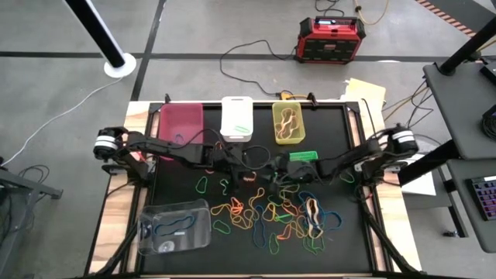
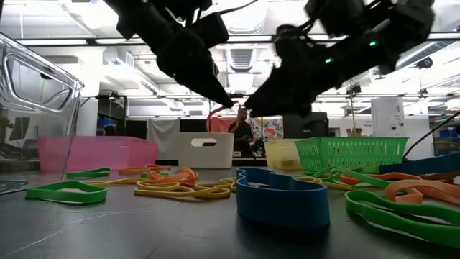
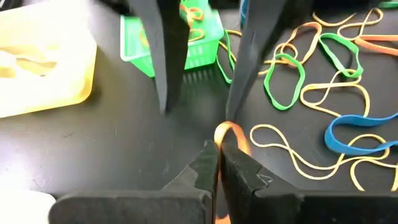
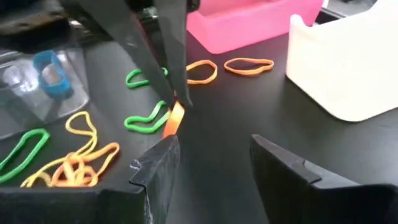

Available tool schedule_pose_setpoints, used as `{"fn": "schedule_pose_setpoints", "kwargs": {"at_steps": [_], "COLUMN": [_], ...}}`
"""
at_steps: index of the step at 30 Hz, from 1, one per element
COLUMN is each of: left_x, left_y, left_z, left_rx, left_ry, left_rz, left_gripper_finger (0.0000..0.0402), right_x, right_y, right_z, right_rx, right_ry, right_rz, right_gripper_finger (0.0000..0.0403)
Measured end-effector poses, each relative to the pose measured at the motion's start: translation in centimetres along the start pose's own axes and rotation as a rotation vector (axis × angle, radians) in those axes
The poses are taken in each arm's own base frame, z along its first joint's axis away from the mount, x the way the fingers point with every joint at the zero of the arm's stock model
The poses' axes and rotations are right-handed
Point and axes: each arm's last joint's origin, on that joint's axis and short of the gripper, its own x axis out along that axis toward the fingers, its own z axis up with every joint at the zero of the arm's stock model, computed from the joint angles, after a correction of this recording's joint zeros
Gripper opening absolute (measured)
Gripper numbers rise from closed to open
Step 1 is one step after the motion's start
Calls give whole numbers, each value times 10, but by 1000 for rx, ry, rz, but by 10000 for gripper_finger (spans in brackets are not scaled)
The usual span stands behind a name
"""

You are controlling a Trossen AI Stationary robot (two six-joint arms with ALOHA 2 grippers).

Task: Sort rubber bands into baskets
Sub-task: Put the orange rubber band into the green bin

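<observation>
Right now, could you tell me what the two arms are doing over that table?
The left gripper is shut on an orange rubber band above the mat's middle. The right gripper hangs open facing it. Most rubber bands lie loose on the mat, a few already in the yellow basket, white basket and clear basket.

Matt black table mat point(image 1: 186, 194), glossy clear plastic basket point(image 1: 174, 225), green mesh basket point(image 2: 350, 153)
</observation>
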Motion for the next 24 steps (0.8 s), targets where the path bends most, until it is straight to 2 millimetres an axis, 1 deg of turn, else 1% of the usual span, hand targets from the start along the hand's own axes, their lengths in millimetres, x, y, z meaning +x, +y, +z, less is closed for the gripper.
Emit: {"fn": "schedule_pose_setpoints", "kwargs": {"at_steps": [3, 7, 11, 14, 17, 20, 24], "left_x": [0, 0, 0, 0, 0, 0, 0], "left_y": [0, 0, 0, 0, 1, 2, 2], "left_z": [-1, -1, -2, -4, -7, -8, -8], "left_rx": [0, 0, 1, 3, 6, 9, 9], "left_ry": [8, 9, 25, 45, 76, 97, 94], "left_rz": [11, 12, 11, 29, 62, 102, 107], "left_gripper_finger": [0, 0, 0, 0, 0, 0, 0], "right_x": [11, 22, 25, 22, 16, 10, 9], "right_y": [1, 1, 2, 0, -6, -11, -9], "right_z": [-2, -3, -3, 0, 4, 7, 10], "right_rx": [4, 3, 5, 24, 79, 114, 114], "right_ry": [14, 31, 39, 52, 93, 133, 121], "right_rz": [-6, 4, 23, 14, -18, -46, -1], "right_gripper_finger": [189, 188, 172, 164, 167, 185, 214]}}
